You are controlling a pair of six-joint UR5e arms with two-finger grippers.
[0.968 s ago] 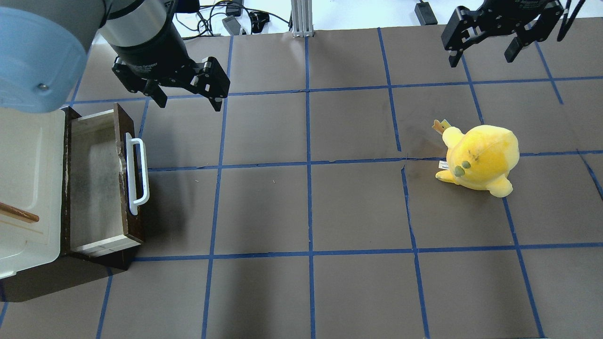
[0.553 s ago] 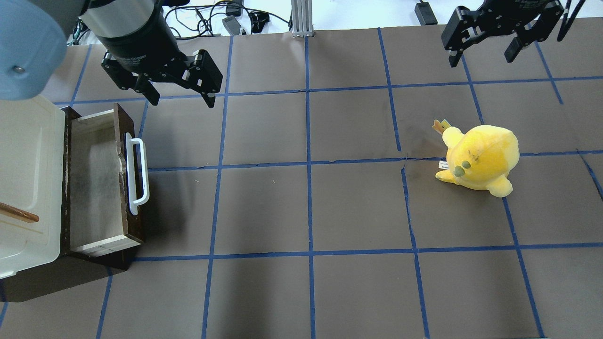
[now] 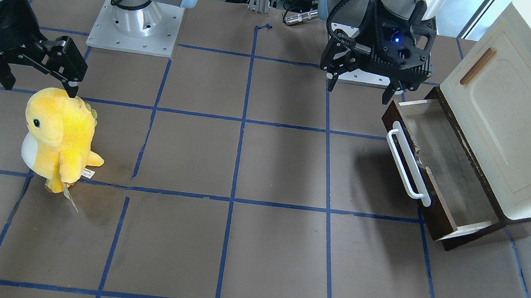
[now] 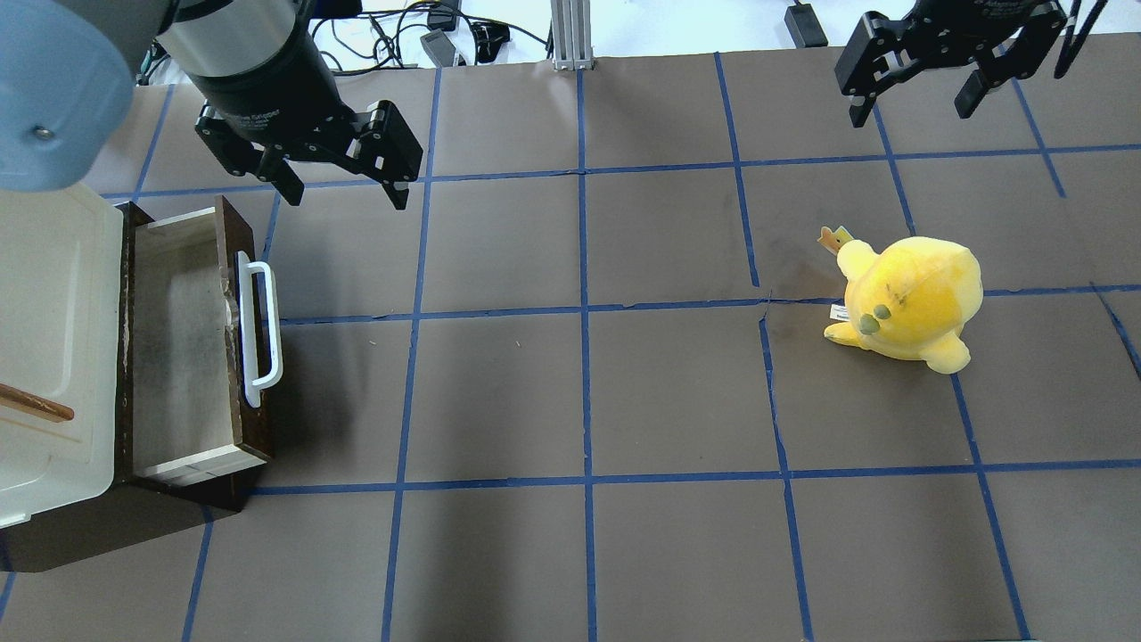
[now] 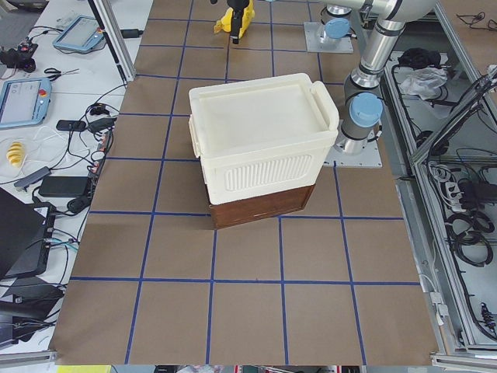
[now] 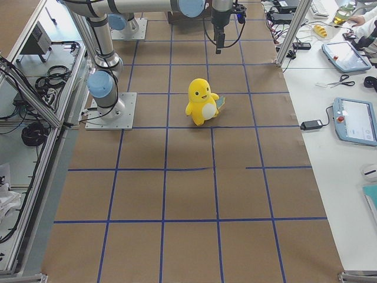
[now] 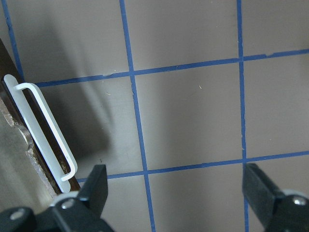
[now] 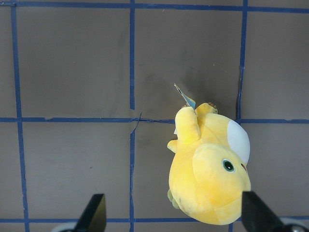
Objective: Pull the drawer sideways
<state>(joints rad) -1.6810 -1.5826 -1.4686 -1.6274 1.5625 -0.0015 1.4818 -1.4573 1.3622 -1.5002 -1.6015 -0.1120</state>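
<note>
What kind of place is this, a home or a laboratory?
Probably a robotics laboratory, not a home. The right arm's base plate is bolted to a table marked with a blue tape grid, and teach pendants lie on the side bench.

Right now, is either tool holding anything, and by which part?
Nothing. The left tool is open, apart from the drawer; the right tool is open and empty too.
</note>
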